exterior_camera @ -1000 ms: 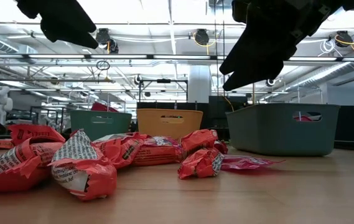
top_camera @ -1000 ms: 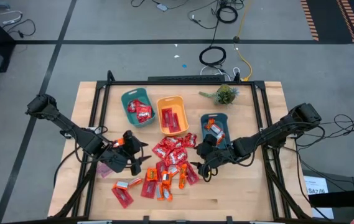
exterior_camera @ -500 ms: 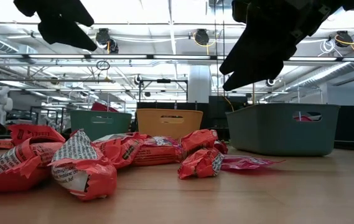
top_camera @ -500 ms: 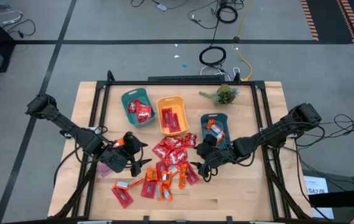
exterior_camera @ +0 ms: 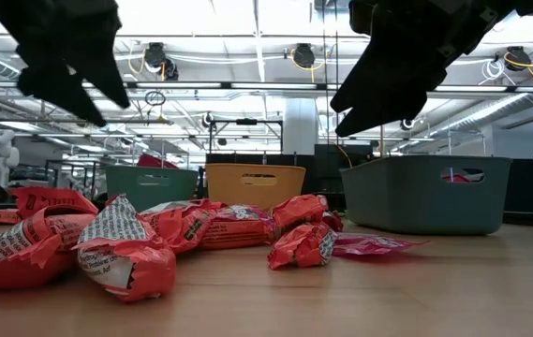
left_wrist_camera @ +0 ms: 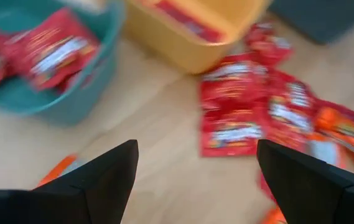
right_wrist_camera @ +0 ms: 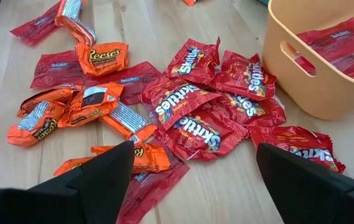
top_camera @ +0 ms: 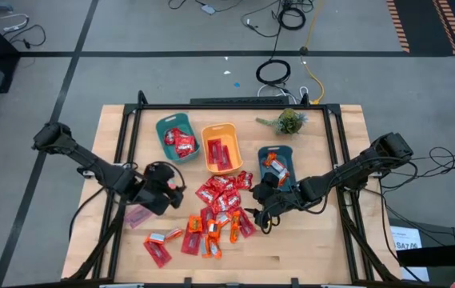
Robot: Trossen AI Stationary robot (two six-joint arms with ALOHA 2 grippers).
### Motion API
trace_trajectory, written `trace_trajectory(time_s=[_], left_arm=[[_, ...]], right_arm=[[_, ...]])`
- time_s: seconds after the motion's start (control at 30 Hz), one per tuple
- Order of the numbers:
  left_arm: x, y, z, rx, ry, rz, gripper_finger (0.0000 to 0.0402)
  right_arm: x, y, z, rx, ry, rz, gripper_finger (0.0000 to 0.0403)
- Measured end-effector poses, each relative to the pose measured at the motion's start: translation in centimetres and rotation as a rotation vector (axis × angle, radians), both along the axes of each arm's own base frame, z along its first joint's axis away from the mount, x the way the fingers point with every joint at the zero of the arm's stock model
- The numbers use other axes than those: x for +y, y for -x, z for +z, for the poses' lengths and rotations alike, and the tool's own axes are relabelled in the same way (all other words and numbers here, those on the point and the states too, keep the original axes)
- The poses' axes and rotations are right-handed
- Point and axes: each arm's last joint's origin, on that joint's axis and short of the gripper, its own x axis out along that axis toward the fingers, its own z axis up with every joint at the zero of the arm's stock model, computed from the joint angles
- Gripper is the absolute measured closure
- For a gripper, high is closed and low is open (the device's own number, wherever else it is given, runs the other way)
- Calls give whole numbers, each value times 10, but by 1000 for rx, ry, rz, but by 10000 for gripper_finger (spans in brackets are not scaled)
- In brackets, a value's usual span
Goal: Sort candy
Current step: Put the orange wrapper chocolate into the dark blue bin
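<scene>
The candy (top_camera: 221, 206) lies loose in the middle of the table: mostly red wrappers (right_wrist_camera: 192, 115), with orange ones (right_wrist_camera: 80, 102) toward the near side. My left gripper (top_camera: 176, 188) hangs open above bare wood left of the pile. In its wrist view (left_wrist_camera: 195, 180) it faces the light teal bin and the orange bin. My right gripper (top_camera: 261, 211) hangs open over the pile's right edge (right_wrist_camera: 192, 180), with nothing between its fingers. In the low view, both grippers (exterior_camera: 65, 70) (exterior_camera: 378, 89) hang well clear of the candy.
Three bins stand in a row behind the pile: a light teal one (top_camera: 177, 138) holding red candy, an orange one (top_camera: 221, 148) with red packets, and a dark teal one (top_camera: 277, 162) with orange candy. A small plant (top_camera: 290, 122) sits at the far right. A pale pink packet (top_camera: 137, 216) lies near the left.
My left gripper has swung away from the near candies toward the table's far edge and the bins. It has rolled about its wrist and sunk a little. My right gripper and the candy have kept still.
</scene>
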Motion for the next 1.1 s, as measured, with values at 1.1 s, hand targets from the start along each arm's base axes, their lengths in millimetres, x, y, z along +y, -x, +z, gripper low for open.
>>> trace_trajectory(time_s=[1.1], left_arm=[[34,-29,-84,468,107,503,63]], right_arm=[[0,0,0,-8,-62,-45,71]])
